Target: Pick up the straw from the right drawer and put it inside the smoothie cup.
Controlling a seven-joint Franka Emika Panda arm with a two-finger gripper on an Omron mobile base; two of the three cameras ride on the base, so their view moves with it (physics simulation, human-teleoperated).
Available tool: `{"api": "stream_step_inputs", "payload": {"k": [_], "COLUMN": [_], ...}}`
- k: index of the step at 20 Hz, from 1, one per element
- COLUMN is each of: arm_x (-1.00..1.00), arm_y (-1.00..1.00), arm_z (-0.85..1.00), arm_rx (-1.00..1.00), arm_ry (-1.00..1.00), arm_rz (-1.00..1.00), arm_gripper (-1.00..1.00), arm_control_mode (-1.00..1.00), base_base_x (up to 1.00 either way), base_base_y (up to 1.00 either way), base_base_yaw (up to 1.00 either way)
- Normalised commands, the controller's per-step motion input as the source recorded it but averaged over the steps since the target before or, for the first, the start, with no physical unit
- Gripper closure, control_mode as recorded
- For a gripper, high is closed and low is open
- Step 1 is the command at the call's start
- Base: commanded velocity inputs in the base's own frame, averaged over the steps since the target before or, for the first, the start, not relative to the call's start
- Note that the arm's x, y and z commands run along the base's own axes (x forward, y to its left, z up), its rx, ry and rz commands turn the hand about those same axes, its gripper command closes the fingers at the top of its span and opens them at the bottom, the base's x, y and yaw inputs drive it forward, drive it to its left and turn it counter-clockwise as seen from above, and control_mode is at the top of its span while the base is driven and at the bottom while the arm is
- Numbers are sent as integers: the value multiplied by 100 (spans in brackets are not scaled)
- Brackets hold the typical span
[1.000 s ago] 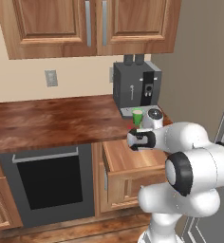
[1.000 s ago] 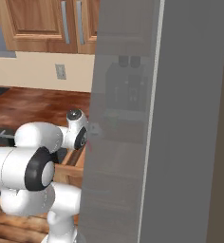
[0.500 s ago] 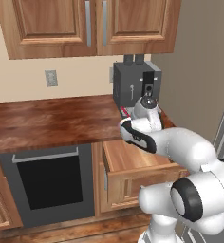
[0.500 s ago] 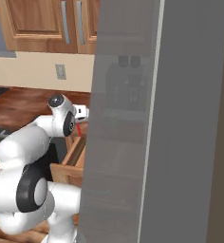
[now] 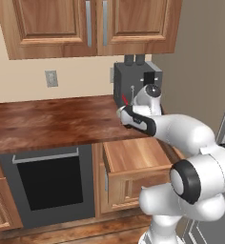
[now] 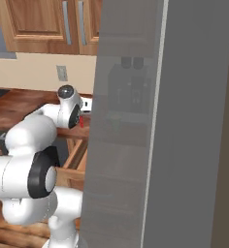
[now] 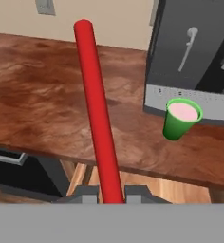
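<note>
You have the straw (image 7: 97, 118) clamped in the tool (image 7: 112, 194), raised over the table (image 7: 42, 109), so next carry it right and tip its end into the smoothie cup (image 7: 180, 119) by the coffee machine (image 7: 199, 52).

The gripper (image 7: 111, 195) pinches the red straw (image 7: 97, 111) tight. The straw sticks up over the brown counter (image 7: 47, 99). The green smoothie cup (image 7: 180, 118) sits by the dark coffee machine (image 7: 194, 57).
</note>
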Motion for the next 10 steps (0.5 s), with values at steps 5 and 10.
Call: {"api": "stream_step_inputs", "payload": {"k": [5, 10], "arm_x": [31, 19], "arm_y": [-1, -6], "arm_z": [0, 0], "arm_rx": [13, 3], "arm_ry": [-12, -15], "arm_rz": [0, -4], "arm_gripper": [100, 100], "arm_control_mode": [-100, -100], "base_base_x": [0, 0], "base_base_y": [0, 0], "base_base_yaw": [0, 0]}}
